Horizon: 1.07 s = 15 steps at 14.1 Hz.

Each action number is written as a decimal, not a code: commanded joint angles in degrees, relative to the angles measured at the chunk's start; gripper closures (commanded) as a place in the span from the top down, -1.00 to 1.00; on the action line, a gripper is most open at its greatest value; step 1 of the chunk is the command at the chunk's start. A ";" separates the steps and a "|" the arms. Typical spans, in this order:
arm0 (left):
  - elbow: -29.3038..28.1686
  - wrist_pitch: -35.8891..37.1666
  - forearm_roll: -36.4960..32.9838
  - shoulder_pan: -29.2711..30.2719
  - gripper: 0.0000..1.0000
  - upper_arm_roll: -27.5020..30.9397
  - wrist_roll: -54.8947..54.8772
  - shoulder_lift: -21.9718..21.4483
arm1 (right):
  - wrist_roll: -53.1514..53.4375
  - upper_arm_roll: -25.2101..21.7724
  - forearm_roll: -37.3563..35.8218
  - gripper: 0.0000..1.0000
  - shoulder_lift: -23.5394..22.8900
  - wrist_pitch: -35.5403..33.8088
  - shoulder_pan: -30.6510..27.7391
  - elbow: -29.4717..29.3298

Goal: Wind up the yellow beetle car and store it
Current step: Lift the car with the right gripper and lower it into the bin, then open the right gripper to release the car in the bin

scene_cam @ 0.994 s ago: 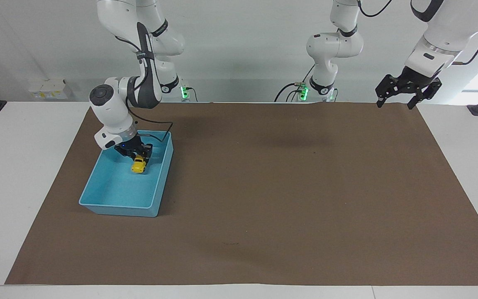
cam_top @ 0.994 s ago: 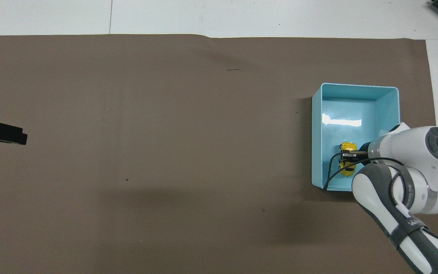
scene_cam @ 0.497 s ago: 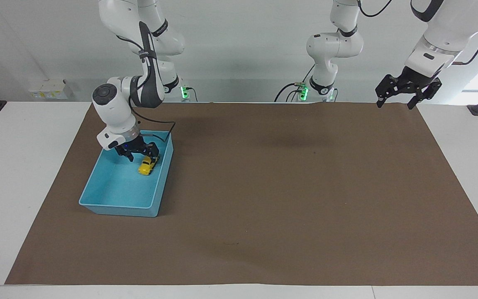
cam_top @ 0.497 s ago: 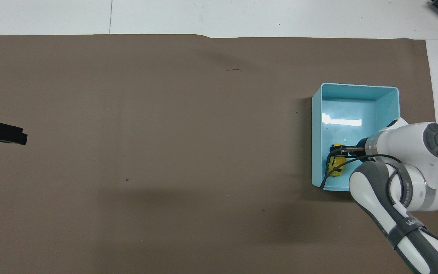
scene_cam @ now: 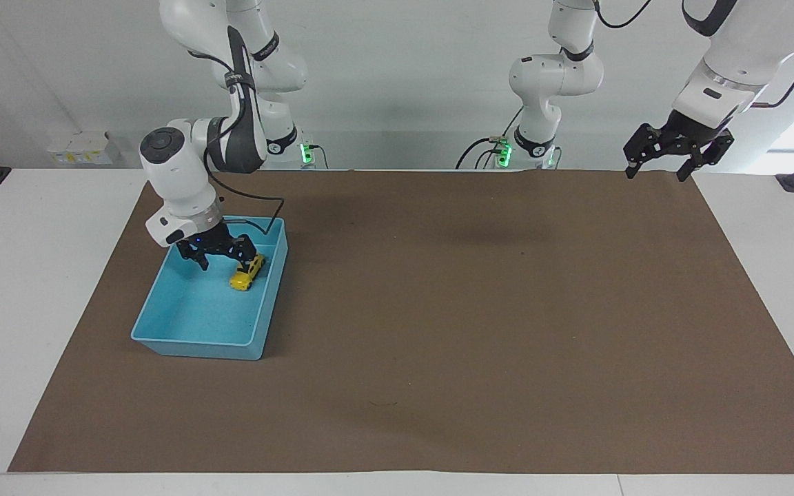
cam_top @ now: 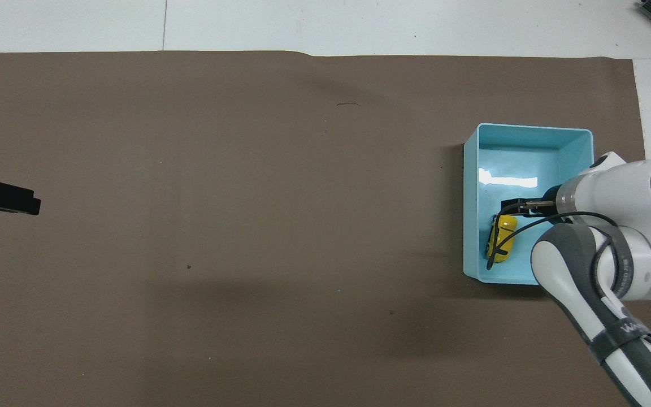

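The right gripper (scene_cam: 219,254) hangs in the blue bin (scene_cam: 163,318) at the right arm's end of the bench (scene_cam: 38,275), its fingers spread wide and holding nothing. A second ago those fingers were clamped on the yellow beetle car (scene_cam: 246,273); half a second ago they had parted and the car was already down. Now the gripper has risen a little and drifted away from the robots, so the car lies clear of it, just beside the fingertip nearest the middle of the bench. In the overhead view the right gripper (cam_top: 520,204) shows at the end of the white wrist, its dark fingers just beside the car (cam_top: 500,244).

The car rests on the bin floor, close along the bin's long wall that faces the middle of the bench, in the half of the bin nearer to the robots. It seems to be on its wheels, though the arm's black cable (cam_top: 515,234) crosses it in the overhead view and hides part of its body.

The bin (cam_top: 529,134) sits on the brown mat (scene_cam: 480,331), unmoved across the three moments.

The left gripper (scene_cam: 676,148) waits in the air over the mat's edge on the left arm's side, fingers spread wide, exactly where it was a second ago; its tip (cam_top: 2,198) shows in the overhead view.
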<state>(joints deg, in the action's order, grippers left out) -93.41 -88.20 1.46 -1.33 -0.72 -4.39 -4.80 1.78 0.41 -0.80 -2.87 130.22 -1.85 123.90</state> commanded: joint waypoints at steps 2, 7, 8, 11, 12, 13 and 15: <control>-0.90 0.05 -0.85 -0.34 1.00 0.28 0.00 -1.18 | -0.91 0.20 -1.49 1.00 -1.35 -11.37 -0.35 -8.92; -0.90 0.05 -0.76 -0.34 1.00 0.28 0.00 -1.18 | -0.55 0.38 0.09 1.00 -0.57 -21.93 -0.44 -16.23; -0.90 0.05 -0.85 -0.34 1.00 0.28 0.00 -1.18 | -0.55 0.64 0.10 1.00 -0.13 -22.90 -0.35 -17.28; -0.90 0.05 -0.76 -0.34 1.00 0.28 0.00 -1.27 | -0.55 0.73 1.14 1.00 0.49 -28.42 -0.35 -21.67; -0.90 0.05 -0.85 -0.34 1.00 0.28 0.00 -1.27 | -0.55 0.73 1.76 1.00 0.49 -30.19 -0.35 -23.34; -0.90 0.05 -0.76 -0.34 1.00 0.28 0.00 -1.27 | -0.55 0.73 1.94 1.00 0.58 -32.12 -0.35 -25.10; -0.90 0.05 -0.76 -0.34 1.00 0.28 0.00 -1.27 | -0.55 0.65 2.03 1.00 0.58 -35.37 -0.44 -28.09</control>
<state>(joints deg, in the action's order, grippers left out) -93.41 -88.20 1.46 -1.33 -0.72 -4.39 -4.87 1.78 0.90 -0.12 -1.99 98.25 -1.83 99.22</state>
